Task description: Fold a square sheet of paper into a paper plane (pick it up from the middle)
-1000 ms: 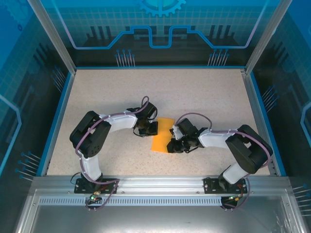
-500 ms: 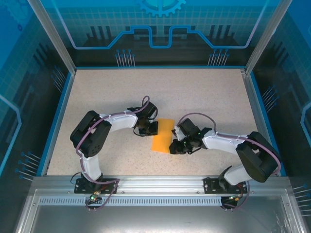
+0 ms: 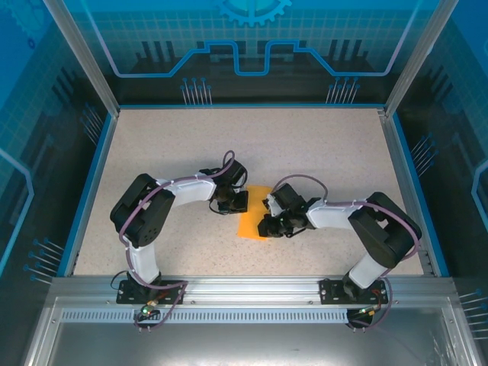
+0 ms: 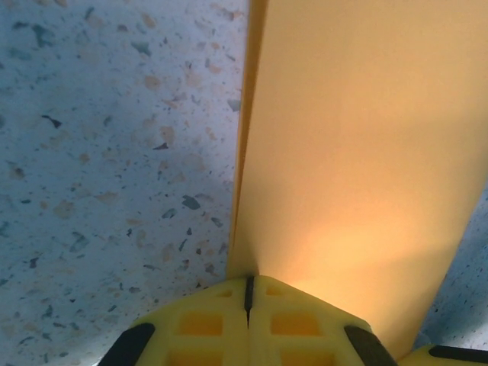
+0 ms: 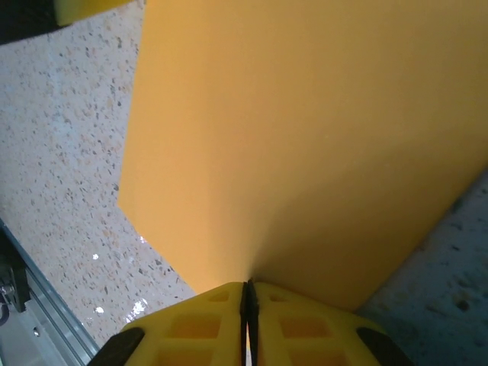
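The square sheet of paper (image 3: 251,216) is bright orange and lies folded in the middle of the table between both arms. My left gripper (image 3: 235,202) is shut on its upper left edge. In the left wrist view the yellow fingertips (image 4: 221,305) meet where the paper (image 4: 343,152) and its layered left edge come out. My right gripper (image 3: 267,226) is shut and presses on top of the paper's right side. The right wrist view has the paper (image 5: 305,130) lying flat under the closed jaws as a smooth sheet. No paper plane shape shows.
The speckled table (image 3: 168,152) is ringed by a blue rim (image 3: 90,183) and clear walls. The metal front rail (image 5: 19,305) lies close to the paper's near corner. A yellow finger of the left gripper (image 5: 88,9) shows in the right wrist view.
The right gripper has moved left over the paper, so less orange shows between the grippers. The left arm has stayed put.
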Available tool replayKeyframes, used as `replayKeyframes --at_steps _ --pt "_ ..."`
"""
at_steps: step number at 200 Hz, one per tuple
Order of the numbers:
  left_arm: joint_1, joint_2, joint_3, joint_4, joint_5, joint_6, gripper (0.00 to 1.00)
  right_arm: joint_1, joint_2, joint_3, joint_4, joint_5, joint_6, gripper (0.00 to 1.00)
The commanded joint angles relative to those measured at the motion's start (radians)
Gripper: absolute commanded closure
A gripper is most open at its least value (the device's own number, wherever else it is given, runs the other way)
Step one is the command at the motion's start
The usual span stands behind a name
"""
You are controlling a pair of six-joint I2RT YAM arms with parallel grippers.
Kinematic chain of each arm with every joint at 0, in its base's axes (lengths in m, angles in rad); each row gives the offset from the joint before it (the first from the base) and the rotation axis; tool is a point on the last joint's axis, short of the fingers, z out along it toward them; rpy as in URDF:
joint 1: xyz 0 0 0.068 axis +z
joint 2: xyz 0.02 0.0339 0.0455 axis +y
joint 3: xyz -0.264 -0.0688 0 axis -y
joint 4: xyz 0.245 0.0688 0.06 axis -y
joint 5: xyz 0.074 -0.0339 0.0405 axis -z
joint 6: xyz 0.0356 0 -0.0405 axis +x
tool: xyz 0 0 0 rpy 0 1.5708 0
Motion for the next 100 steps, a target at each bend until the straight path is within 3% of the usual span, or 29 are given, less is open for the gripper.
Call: replayKeyframes --at_steps 1,59,100 --pt "-0.001 0.141 -0.065 -0.079 -0.1 0.024 0.95 0.021 -0.032 -0.06 -0.064 -0.02 -0.006 0.88" --pt "0.0 0.139 -0.044 -0.081 -0.07 0.023 0.95 0.018 -0.134 -0.082 -0.183 0.013 -0.036 0.88" --pt "0.0 0.086 -0.019 -0.095 -0.036 0.022 0.93 -0.005 -0.167 -0.007 -0.126 0.006 -0.006 0.88"
